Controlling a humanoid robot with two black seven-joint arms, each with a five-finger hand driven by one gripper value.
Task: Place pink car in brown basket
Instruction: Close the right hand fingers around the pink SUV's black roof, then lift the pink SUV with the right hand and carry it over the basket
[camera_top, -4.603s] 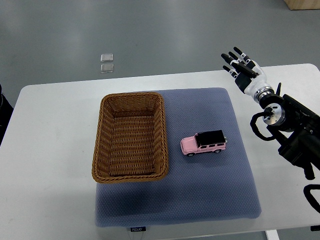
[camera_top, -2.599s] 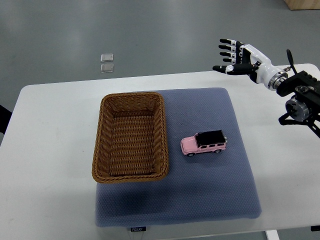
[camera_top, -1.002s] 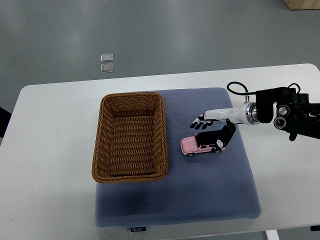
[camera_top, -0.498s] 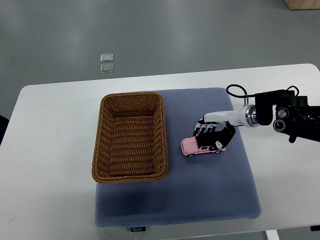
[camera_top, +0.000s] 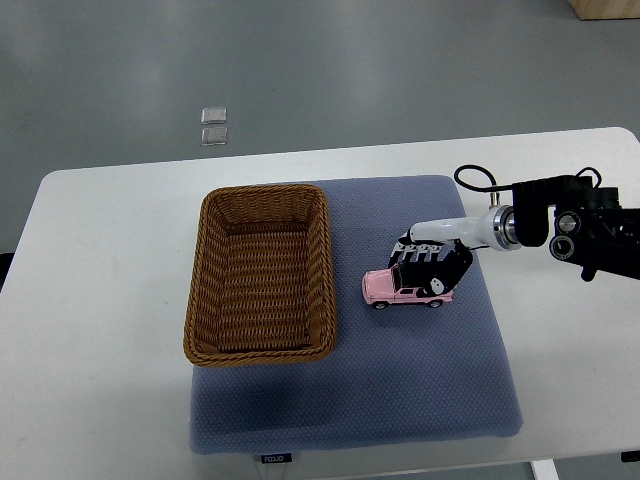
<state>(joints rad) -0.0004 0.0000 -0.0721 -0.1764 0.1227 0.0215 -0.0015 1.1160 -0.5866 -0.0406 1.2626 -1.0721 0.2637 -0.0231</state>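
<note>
Where the fingers (camera_top: 418, 257) curl down over the black roof of the pink car (camera_top: 403, 286), you can see the right hand (camera_top: 432, 265) clamped on the toy, which sits on the blue mat (camera_top: 400, 400) just right of the brown basket (camera_top: 262, 272). The palm faces down, and the forearm runs level from the car to the picture's right edge. A small dark label sits on the mat's near edge, below the basket; its print is too small to read. The mat lies on the white surface (camera_top: 100, 300).
</note>
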